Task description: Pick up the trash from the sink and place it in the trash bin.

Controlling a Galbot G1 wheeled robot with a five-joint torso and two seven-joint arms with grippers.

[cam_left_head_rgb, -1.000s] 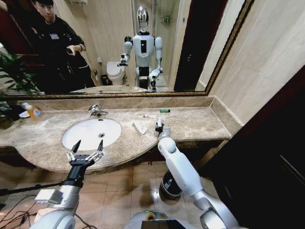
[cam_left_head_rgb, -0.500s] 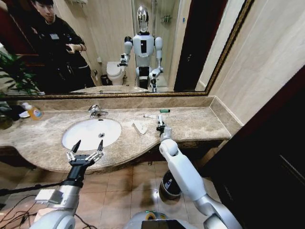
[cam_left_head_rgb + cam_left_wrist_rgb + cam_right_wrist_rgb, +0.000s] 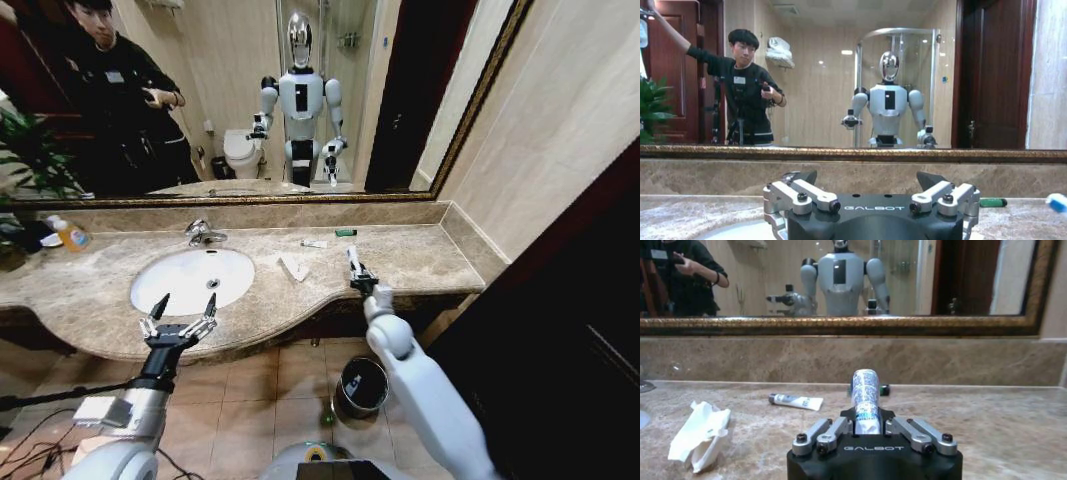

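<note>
My right gripper (image 3: pixel 357 276) is shut on a white toothpaste-like tube (image 3: pixel 351 257), held upright just above the counter's front edge, right of the sink (image 3: pixel 160 296). In the right wrist view the tube (image 3: pixel 865 392) stands up from between the closed fingers of that gripper (image 3: pixel 867 429). More trash lies on the counter: a folded paper wrapper (image 3: pixel 294 267) (image 3: pixel 699 436), another tube (image 3: pixel 314 243) (image 3: pixel 795 401) and a green piece (image 3: pixel 345 232) (image 3: pixel 992 202). The trash bin (image 3: pixel 362 385) stands on the floor below the right arm. My left gripper (image 3: pixel 183 311) (image 3: pixel 871 196) hangs open at the sink's front rim.
A chrome faucet (image 3: pixel 203 233) sits behind the basin. An orange-liquid bottle (image 3: pixel 71 236) stands at the far left of the marble countertop (image 3: pixel 420 262), near a plant (image 3: pixel 22 160). A wide mirror (image 3: pixel 420 90) backs the counter, and a dark cabinet (image 3: pixel 560 330) is to the right.
My right gripper has carried the tube to the right and toward the counter's front edge. The arm no longer covers the bin. The left arm has stayed still.
</note>
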